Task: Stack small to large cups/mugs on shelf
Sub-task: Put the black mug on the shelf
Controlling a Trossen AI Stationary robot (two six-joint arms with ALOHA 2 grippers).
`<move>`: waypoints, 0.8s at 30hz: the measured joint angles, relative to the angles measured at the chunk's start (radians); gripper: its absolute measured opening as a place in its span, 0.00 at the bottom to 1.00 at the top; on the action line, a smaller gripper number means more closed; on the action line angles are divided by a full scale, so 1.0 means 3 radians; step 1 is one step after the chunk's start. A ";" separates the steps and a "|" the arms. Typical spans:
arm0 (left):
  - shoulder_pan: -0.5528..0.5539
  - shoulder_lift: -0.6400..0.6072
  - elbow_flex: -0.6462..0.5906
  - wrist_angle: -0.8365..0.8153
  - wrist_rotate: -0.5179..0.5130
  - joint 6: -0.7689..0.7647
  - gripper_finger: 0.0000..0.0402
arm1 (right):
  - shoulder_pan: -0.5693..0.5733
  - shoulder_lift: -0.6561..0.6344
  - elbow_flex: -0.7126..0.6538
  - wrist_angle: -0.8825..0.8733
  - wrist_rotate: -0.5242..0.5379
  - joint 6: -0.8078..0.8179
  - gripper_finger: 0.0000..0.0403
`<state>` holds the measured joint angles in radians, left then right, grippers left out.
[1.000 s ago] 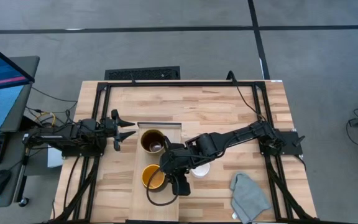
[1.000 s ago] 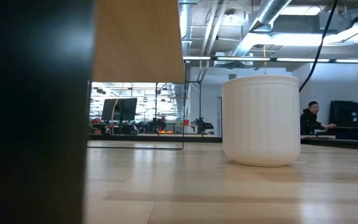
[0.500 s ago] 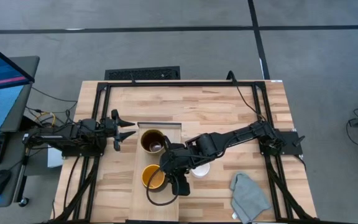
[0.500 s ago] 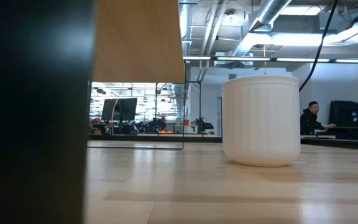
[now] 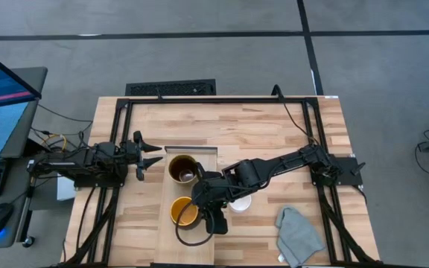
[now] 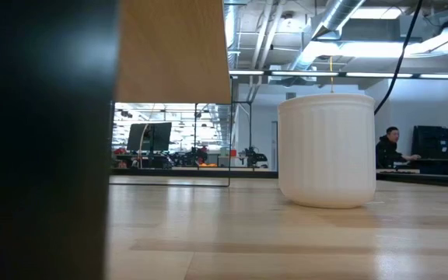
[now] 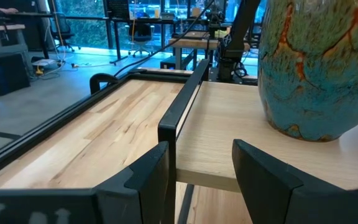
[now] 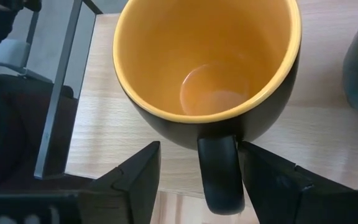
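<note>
The right gripper [image 8: 199,163], jaws wide, straddles the handle of the dark mug [image 8: 207,68], glossy yellow-orange inside, on the shelf [image 5: 171,232]; left jaws open.

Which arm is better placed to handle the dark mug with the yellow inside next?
Likely the right. The right gripper is open with its fingers either side of the handle of the dark mug with the yellow inside on the pale wooden shelf. The left gripper waits, open, beside the large brown mug.

Even, bright overhead lighting; soft shadows. Low view: ceiling lamps [image 6: 379,75] glow, and a dark blurred mass fills one side. Right wrist view: own fingers [image 8: 138,177] and the mug [image 8: 207,68] handle between them look sharp.
</note>
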<state>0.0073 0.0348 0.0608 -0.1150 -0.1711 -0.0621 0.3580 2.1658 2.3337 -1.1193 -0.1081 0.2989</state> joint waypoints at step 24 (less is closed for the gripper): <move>0.0000 0.0000 0.0000 0.0000 0.0000 -0.0034 0.42 | -0.0067 0.0001 0.0000 -0.0134 0.0018 -0.0032 0.67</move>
<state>0.0072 0.0346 0.0608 -0.1150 -0.1711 -0.0723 0.3378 2.1662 2.3337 -1.1594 -0.1026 0.2893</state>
